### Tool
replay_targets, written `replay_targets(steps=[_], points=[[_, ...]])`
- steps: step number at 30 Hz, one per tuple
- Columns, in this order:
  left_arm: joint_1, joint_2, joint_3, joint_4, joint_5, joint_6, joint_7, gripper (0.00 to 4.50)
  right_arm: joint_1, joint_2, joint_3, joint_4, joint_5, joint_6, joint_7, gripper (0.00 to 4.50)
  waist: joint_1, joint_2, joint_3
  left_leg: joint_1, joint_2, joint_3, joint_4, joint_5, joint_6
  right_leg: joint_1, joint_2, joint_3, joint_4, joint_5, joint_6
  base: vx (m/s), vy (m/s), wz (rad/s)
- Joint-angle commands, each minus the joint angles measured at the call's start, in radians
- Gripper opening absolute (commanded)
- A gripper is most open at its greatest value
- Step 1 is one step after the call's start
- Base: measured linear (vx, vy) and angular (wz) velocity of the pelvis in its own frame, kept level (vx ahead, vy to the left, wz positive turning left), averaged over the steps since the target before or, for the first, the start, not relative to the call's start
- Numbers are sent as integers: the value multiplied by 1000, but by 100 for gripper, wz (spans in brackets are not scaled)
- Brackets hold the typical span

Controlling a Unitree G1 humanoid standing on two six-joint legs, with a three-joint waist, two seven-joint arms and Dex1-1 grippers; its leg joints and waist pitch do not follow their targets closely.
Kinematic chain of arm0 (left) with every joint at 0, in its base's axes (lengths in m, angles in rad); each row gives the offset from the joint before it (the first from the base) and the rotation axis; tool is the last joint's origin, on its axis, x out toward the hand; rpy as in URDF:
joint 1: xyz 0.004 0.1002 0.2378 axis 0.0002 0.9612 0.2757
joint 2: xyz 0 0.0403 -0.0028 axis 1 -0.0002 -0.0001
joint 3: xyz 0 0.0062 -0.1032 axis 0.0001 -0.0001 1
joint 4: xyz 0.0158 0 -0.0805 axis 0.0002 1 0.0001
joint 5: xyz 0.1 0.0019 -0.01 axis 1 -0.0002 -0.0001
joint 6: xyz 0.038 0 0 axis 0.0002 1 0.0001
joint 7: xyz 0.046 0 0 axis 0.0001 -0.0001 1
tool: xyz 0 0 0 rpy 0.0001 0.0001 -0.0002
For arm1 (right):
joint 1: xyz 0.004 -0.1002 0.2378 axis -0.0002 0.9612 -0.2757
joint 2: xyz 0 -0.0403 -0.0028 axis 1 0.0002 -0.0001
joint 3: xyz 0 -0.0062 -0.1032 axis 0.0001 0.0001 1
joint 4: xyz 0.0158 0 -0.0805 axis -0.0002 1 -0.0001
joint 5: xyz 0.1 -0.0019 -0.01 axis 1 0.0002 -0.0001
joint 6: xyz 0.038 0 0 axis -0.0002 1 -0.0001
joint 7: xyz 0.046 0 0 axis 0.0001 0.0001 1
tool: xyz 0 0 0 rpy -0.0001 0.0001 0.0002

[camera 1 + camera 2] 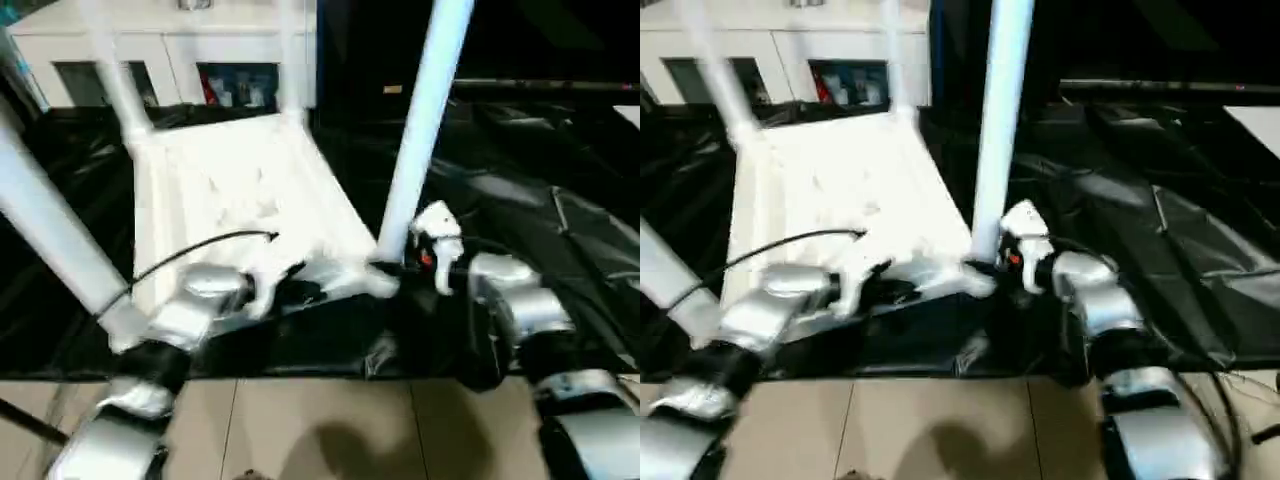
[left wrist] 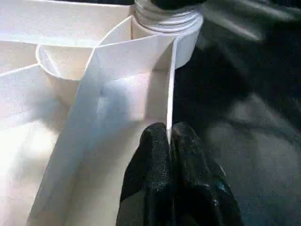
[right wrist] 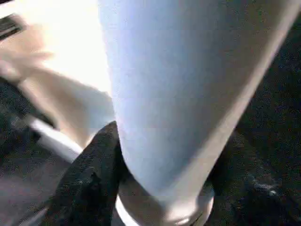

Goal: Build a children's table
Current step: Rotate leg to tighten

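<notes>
Upside-down tabletop (image 1: pixel 230 190) lying on black sheet (image 1: pixel 560 230), left gripper (image 2: pixel 169 141) pinching its stiff thin rim, right gripper (image 3: pixel 141 174) hugging near-right leg (image 1: pixel 425 120) low by socket, grip unclear; light slick plastic

- Your tabletop (image 1: pixel 235 195) lies upside down on the black sheet, white, ribbed underside up.
- Four white legs stand in its corner sockets: near right (image 1: pixel 425 120), near left (image 1: pixel 50 225), two far ones (image 1: pixel 115 70).
</notes>
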Motion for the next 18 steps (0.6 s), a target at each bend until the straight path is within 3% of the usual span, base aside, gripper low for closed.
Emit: replay_targets(steps=[1, 3, 4, 7, 9, 10, 15, 16, 18], points=[[-42, -61, 68, 80, -3, 50, 238, 0, 19, 91, -4, 60, 4, 87, -171, 224, -7, -19, -54, 29, 46, -26, -77, -257, 2, 33, -64, 44, -87, -303, -205, 0, 0, 0], [-56, -85, 73, 99, -1, 56, 278, 0, 17, 120, -11, 70, -3, 96, -241, 216, -7, -19, -53, 32, 44, -27, -78, -270, -9, 30, -65, 43, -93, -331, -190, 0, 0, 0], [-70, -113, 70, 115, 5, 58, 316, 0, 7, 159, -31, 88, 2, 99, -324, 208, -9, -7, -52, 31, 44, -29, -79, -282, -13, 30, -67, 44, -96, -348, -181, 0, 0, 0], [-87, -150, 67, 135, 12, 56, 356, 0, -10, 210, -48, 106, 4, 95, -412, 202, -12, -13, -54, 32, 43, -29, -81, -296, -18, 27, -63, 44, -98, -326, -172, 0, 0, 0], [-90, -155, 62, 139, 16, 47, 354, 0, -16, 223, -45, 101, 3, 92, -416, 202, -12, -11, -53, 30, 43, -30, -83, -307, -13, 29, -65, 44, -100, -335, -165, 0, 0, 0], [-92, -157, 53, 144, 20, 25, 338, 0, -21, 235, -36, 90, -6, 83, -409, 202, -14, -4, -52, 29, 43, -32, -85, -322, -15, 29, -63, 43, -102, -339, -159, 0, 0, 0], [-88, -138, 25, 144, 26, -46, 269, 0, -16, 230, -27, 50, -11, 46, -385, 202, -15, -10, -54, 30, 43, -35, -89, -338, -15, 31, -67, 45, -104, -344, -151, 0, 0, 0], [-87, -131, 22, 144, 29, -58, 259, 0, -12, 223, -33, 40, -2, 35, -374, 255, -15, -12, -54, 27, 43, -35, -89, -323, -11, 33, -66, 45, -102, -327, -151, 0, 0, 0], [-84, -112, 17, 146, 27, -111, 211, 0, 5, 183, -57, -3, 30, 17, -333, 269, -12, -13, -57, 27, 43, -32, -87, -297, 1, 35, -68, 46, -99, -297, -155, 0, 0, 0]])
